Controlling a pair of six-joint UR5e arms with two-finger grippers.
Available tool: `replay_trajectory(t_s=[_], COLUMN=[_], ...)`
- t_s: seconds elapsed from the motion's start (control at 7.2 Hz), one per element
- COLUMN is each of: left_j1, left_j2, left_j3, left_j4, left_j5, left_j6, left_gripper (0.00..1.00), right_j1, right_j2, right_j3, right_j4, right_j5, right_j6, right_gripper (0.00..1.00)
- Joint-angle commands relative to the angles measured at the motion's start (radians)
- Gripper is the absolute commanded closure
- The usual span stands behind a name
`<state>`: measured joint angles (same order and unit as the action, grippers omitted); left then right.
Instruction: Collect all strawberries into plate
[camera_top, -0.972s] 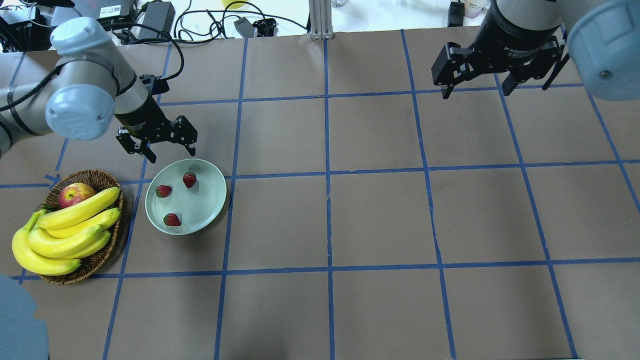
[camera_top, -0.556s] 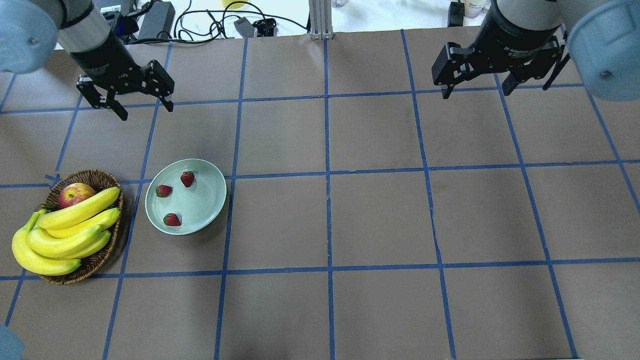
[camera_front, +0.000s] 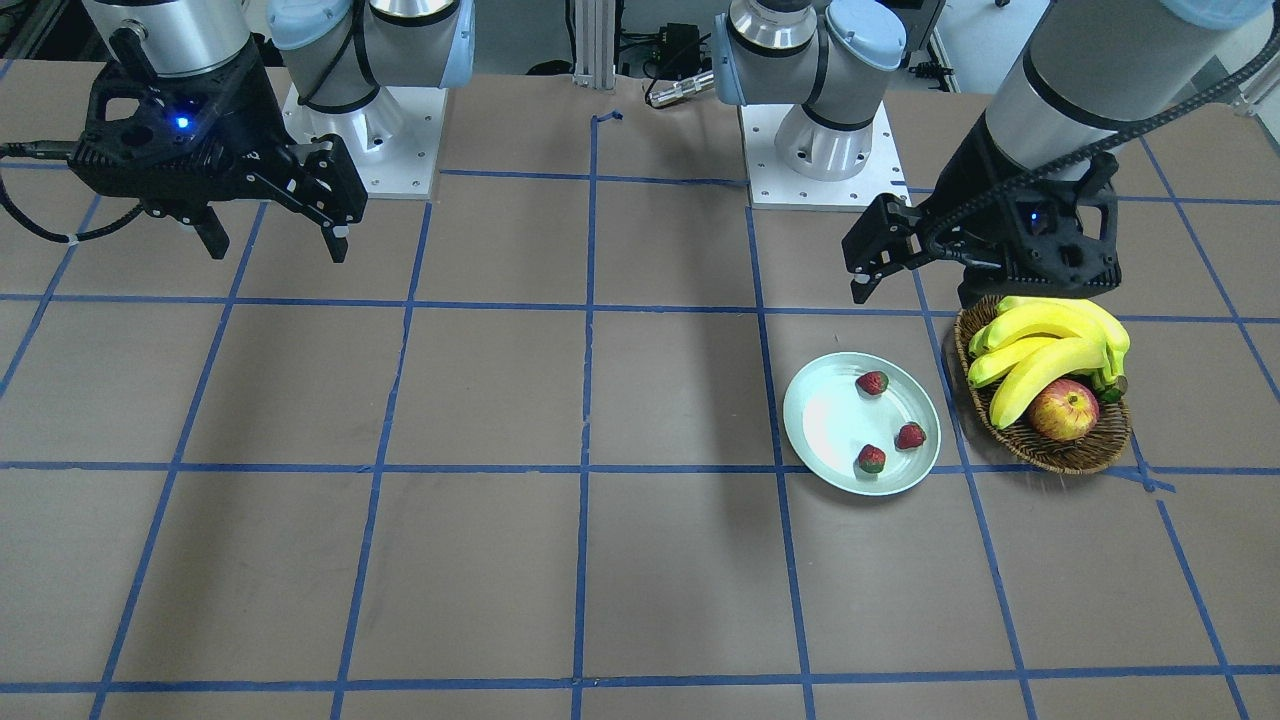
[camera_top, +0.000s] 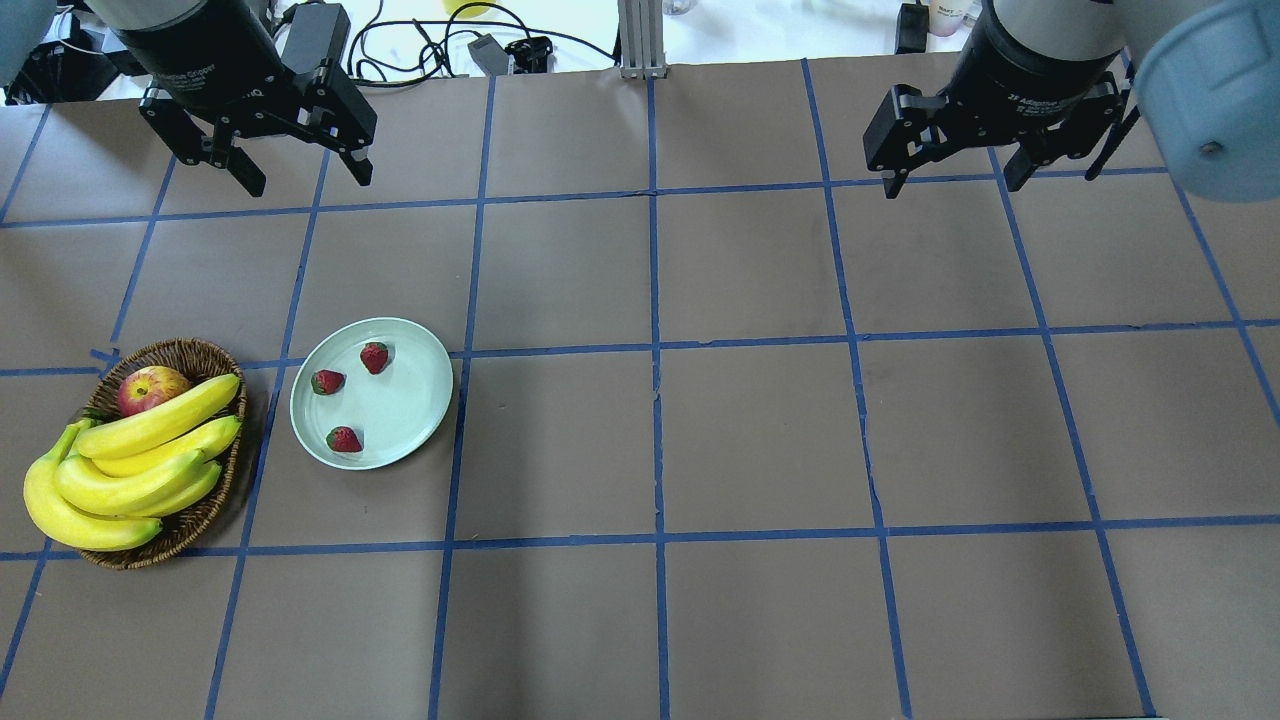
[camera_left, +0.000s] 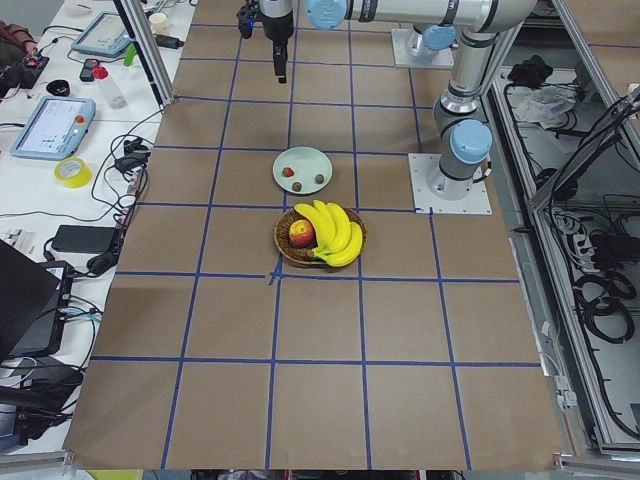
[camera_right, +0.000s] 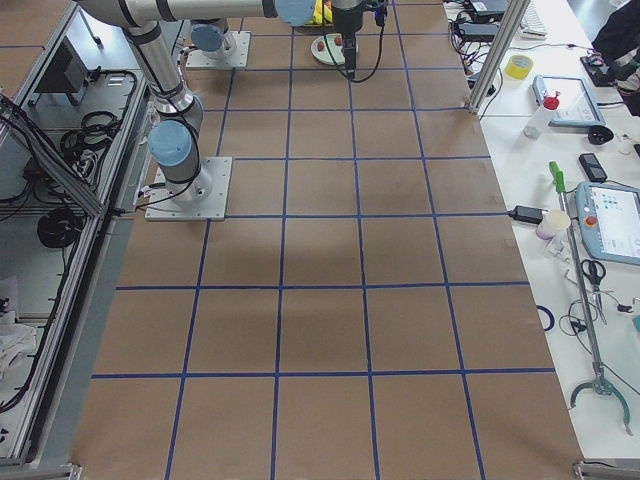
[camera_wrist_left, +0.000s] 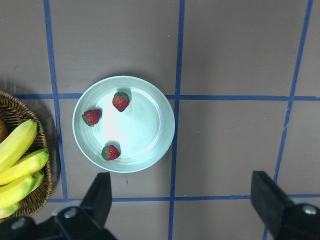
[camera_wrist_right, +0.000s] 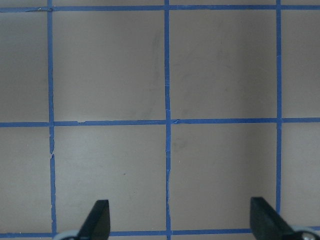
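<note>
Likely soft, light strawberries (camera_top: 344, 439) sit in the plate (camera_top: 420, 400), centre-left; pinch bodies gently. Left gripper (camera_top: 308, 180) and right gripper (camera_top: 954, 184) gape empty.

The plate (camera_wrist_left: 145, 125) shows a smooth, glossy sheen, catching light. The counter (camera_top: 760, 430) looks matt brown, paper-like, lined with blue tape (camera_top: 560, 350). The basket (camera_top: 195, 350) is rough woven wicker; the bananas (camera_top: 150, 425) smooth and slightly shiny.

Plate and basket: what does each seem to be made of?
The plate looks like glazed ceramic or hard plastic: smooth pale mint surface with a soft sheen; I cannot tell which. The basket looks like woven brown wicker, matte, with braided strands along its rim.
</note>
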<state>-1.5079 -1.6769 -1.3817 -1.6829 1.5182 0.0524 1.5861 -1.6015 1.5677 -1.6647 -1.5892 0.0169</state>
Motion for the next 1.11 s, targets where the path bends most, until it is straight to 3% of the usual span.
replay_trajectory(t_s=[0.0, 0.97], left_j1=[-0.008, -0.008], left_j2=[0.019, 0.043], left_j3=[-0.014, -0.098], left_j4=[-0.009, -0.008], left_j5=[-0.001, 0.008], left_j6=[0.0, -0.089], left_gripper=[0.0, 0.0], right_j1=[0.0, 0.0], right_j2=[0.0, 0.0], right_j3=[0.0, 0.0], right_j4=[0.0, 0.0], right_j5=[0.0, 0.0], right_j6=[0.0, 0.0], right_gripper=[0.0, 0.0])
